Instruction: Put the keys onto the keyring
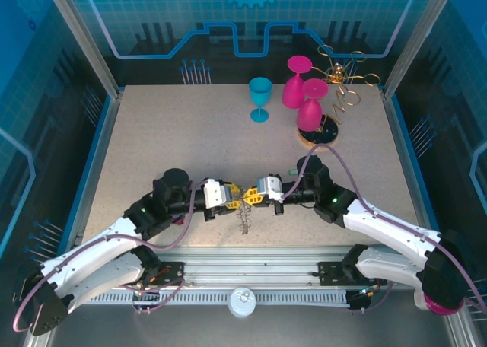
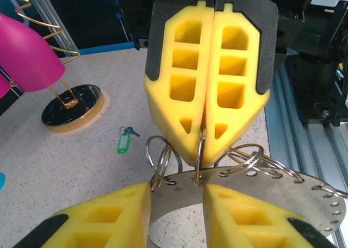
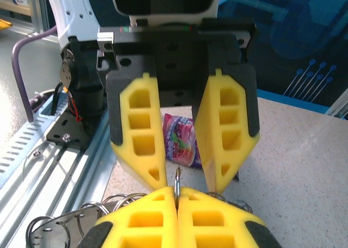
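Left gripper (image 2: 176,192): jaws apart, straddling the rim of the flat silvery keyring (image 2: 310,199); no grip that I can see.
Right gripper (image 2: 201,149): clamped on one small silvery wire loop (image 2: 199,161) of the keyring, probably to present that loop for threading.
Keys: green plastic tag with white label, darker-headed key (image 2: 130,131) touching it, flat on the worktop (image 2: 65,172), apart from the ring, not threaded.
Around: gold wire stand's dark round base (image 2: 73,106) and magenta plastic goblet (image 2: 27,57) near the keys; pink snack wrapper (image 3: 182,144) beyond the left gripper.
In the way: nothing between ring and keys; stand base close by, so a pick looks tight.
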`<action>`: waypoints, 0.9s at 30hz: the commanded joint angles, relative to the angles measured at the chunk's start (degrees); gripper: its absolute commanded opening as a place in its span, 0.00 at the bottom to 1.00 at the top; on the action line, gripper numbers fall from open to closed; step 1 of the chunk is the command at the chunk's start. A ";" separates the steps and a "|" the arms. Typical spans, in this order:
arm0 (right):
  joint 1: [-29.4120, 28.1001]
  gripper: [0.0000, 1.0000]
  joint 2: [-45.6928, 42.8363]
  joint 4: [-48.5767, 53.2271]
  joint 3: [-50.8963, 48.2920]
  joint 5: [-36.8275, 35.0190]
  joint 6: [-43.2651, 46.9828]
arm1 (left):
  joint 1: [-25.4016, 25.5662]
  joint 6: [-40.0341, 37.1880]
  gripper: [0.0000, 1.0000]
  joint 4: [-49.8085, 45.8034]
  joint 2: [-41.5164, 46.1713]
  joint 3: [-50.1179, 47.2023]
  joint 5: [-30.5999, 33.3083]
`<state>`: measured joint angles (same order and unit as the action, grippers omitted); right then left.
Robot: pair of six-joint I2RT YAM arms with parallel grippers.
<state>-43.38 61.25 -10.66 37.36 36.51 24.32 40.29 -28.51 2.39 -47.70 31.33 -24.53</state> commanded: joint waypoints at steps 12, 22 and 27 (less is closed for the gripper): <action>-0.29 0.00 0.53 -3.15 -0.75 1.44 -0.79 | 0.07 2.23 0.20 4.88 -0.67 -0.53 -5.23; -1.46 0.00 1.19 1.41 0.32 -0.83 1.99 | 0.17 1.53 0.11 4.43 -0.83 0.03 -5.68; -2.15 0.00 1.52 2.92 0.78 -1.73 3.15 | 0.18 1.11 0.07 4.00 -1.24 0.40 -6.18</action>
<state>-43.99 61.91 -10.00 36.86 35.16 25.89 40.25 -27.07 2.44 -48.90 30.92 -27.22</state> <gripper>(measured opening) 0.064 0.076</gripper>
